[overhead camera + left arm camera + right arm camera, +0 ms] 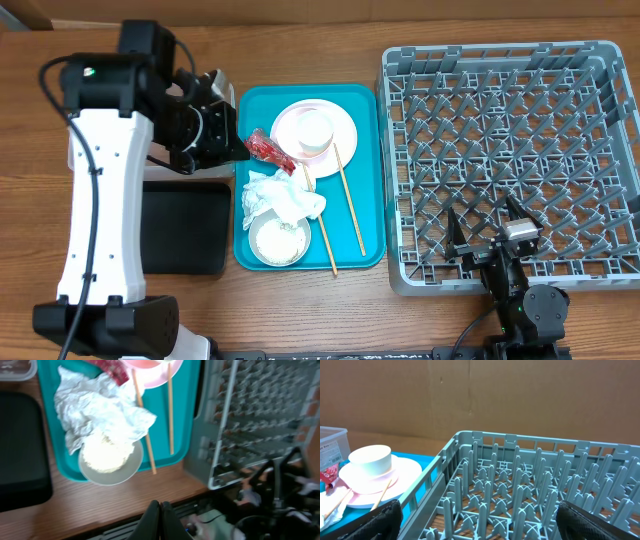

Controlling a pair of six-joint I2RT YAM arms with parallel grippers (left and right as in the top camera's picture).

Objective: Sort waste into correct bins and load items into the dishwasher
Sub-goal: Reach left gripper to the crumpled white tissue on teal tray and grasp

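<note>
On the teal tray point(370, 180) a pale pink plate point(345, 132) carries a small white cup point(313, 130). A crumpled red wrapper point(268, 150) lies left of the plate. A white tissue point(285, 195) partly covers a pale bowl of rice point(278, 242). Two chopsticks point(350, 200) point(325, 235) lie lengthwise on the tray. My left gripper point(232, 148) is shut and empty, just left of the wrapper; its closed fingers also show in the left wrist view point(161, 510). My right gripper point(490, 235) is open and empty over the front edge of the grey dish rack point(510, 150).
A black tray point(185, 225) sits left of the teal tray. The clear tub point(17, 370) is behind it, mostly hidden under my left arm in the overhead view. The rack point(520, 485) holds nothing. A brown wall stands behind the table.
</note>
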